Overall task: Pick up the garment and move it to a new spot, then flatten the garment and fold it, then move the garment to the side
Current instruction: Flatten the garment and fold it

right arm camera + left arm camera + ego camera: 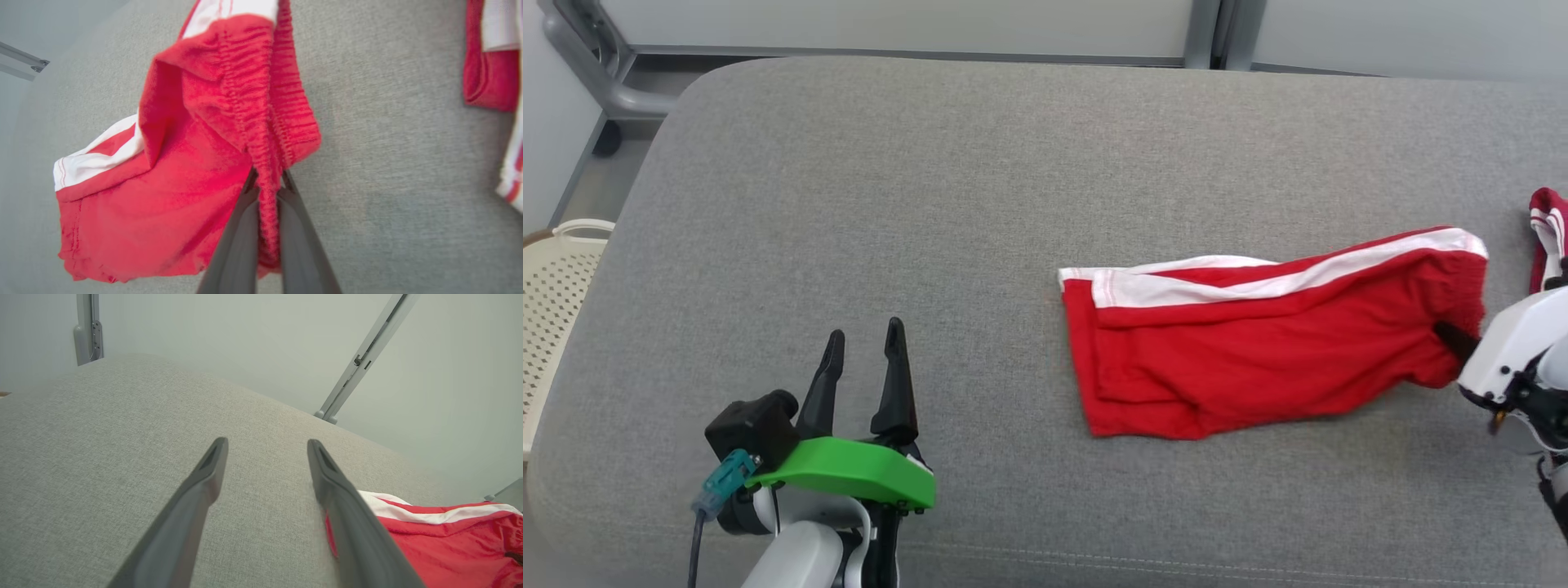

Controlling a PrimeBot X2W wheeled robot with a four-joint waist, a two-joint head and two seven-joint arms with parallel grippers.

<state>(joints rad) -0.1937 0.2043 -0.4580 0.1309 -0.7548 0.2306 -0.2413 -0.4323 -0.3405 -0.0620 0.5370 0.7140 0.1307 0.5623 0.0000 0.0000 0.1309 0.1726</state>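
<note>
Though apart, second garment beside shorts

We see a grey, fabric-covered worktop with a rounded far-left corner. On its right half lie red cloth shorts with white side stripes, leg hems leftward. A second red-and-white garment lies at the right edge.

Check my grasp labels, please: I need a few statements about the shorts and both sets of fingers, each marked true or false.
1. The right fingers are shut on the red shorts' elastic waistband. True.
2. The left fingers hold the shorts' hem. False: they stand open over bare grey cushion, apart from the shorts.
3. The shorts carry a white side stripe. True.
4. The shorts lie in the cream basket. False: they are on the cushion; the basket stands beyond its left end.
</note>
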